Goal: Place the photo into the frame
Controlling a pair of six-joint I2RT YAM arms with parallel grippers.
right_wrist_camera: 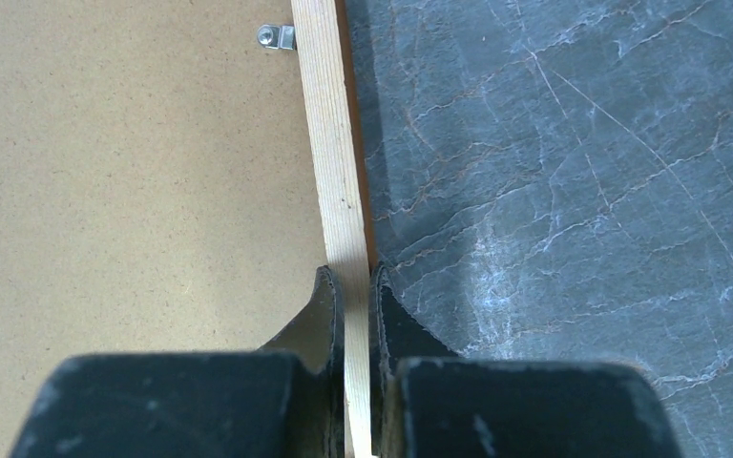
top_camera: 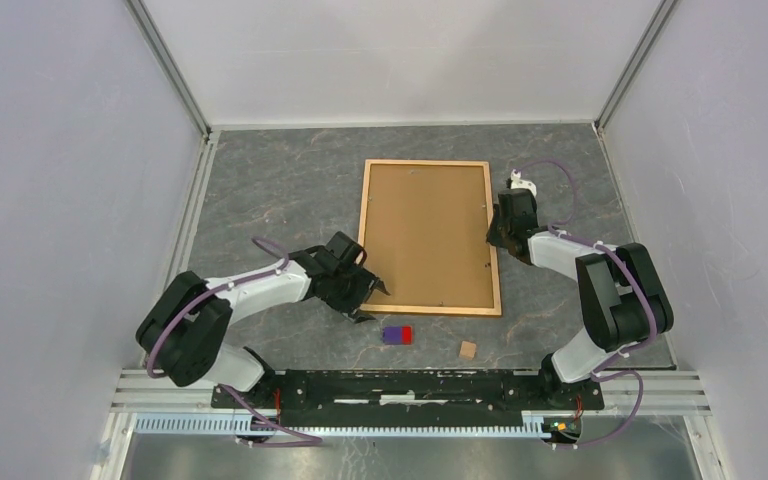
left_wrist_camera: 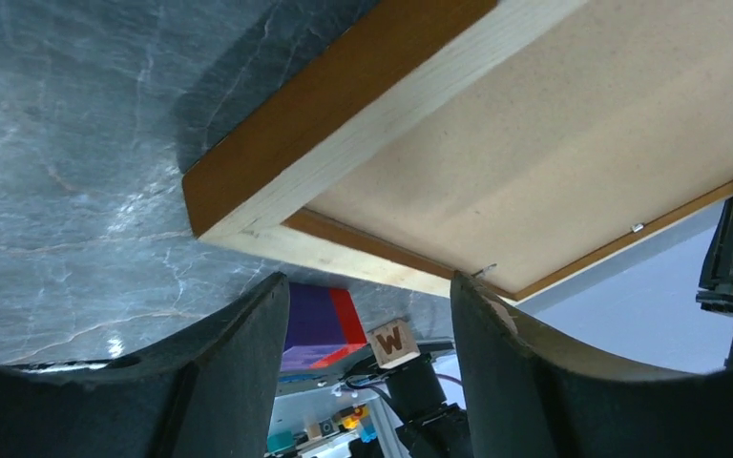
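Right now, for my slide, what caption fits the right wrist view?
Right gripper clamps one rail of the wooden frame, backing board on one side, grey marbled table on the other.

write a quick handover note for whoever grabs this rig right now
Right claw: shut on the right rail of the frame, about midway along it.
Left claw: open and empty, at the frame's near left corner.
Frame: back side up on the table, with the brown backing board seated in it.
Photo: not visible in any view; I cannot tell whether it sits under the board.
Done: nothing can be confirmed.
Left: find the photo and check it is inside the frame.
A purple-red block and a wooden cube lie near the frame's near edge, apart from it.
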